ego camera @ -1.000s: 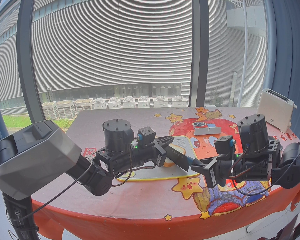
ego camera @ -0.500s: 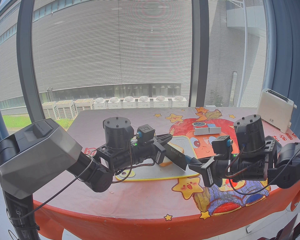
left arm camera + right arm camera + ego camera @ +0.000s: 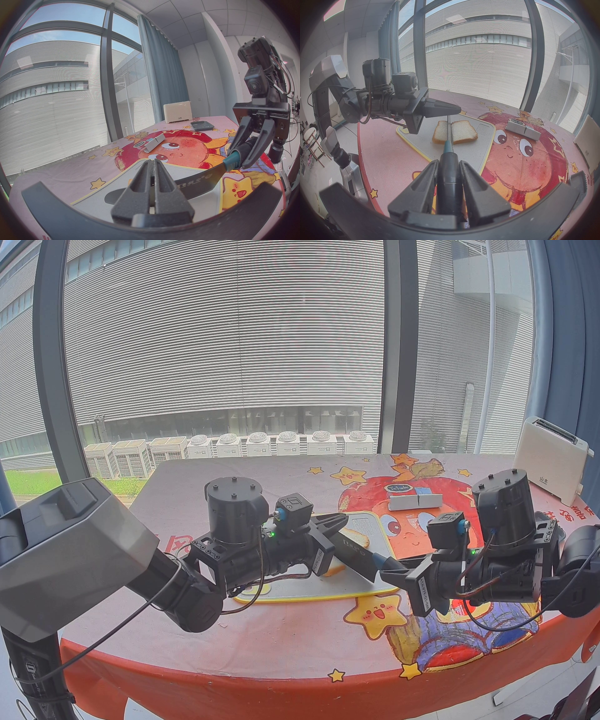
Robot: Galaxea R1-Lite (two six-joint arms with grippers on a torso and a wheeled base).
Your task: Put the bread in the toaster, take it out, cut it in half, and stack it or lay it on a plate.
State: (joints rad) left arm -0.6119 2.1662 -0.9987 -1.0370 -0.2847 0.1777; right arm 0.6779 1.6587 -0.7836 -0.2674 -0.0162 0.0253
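Nearest, over the front of the table (image 3: 281,640), the right gripper (image 3: 392,566) is clamped on the handle of the knife (image 3: 353,552). The blade runs forward and away from it, edge down, across the board (image 3: 300,589).

To its left, the left gripper (image 3: 337,522) hangs over the same board with its fingers pressed together and nothing between them. Its tip is above the far end of the blade, at the far side of the bread (image 3: 462,131). It looks clear of the slice, though I can't be sure.

The bread lies flat in the middle of the board with the blade crossing it about halfway along. A piece shows on either side, but the blade covers the line between them, so I can't tell whether the slice is cut through.

Beyond the board sits a small grey block (image 3: 412,499). Further to the right is a dark plate (image 3: 202,125), and the toaster (image 3: 550,465) stands at the far right edge.

I'd say this is the cutting step, with toasting behind us. The next move seems to call for bringing the blade straight down through the middle while the left tip steadies the slice, well clear of the edge. The slice may slide if nothing pins it. After that the halves have to travel some way right to the plate.
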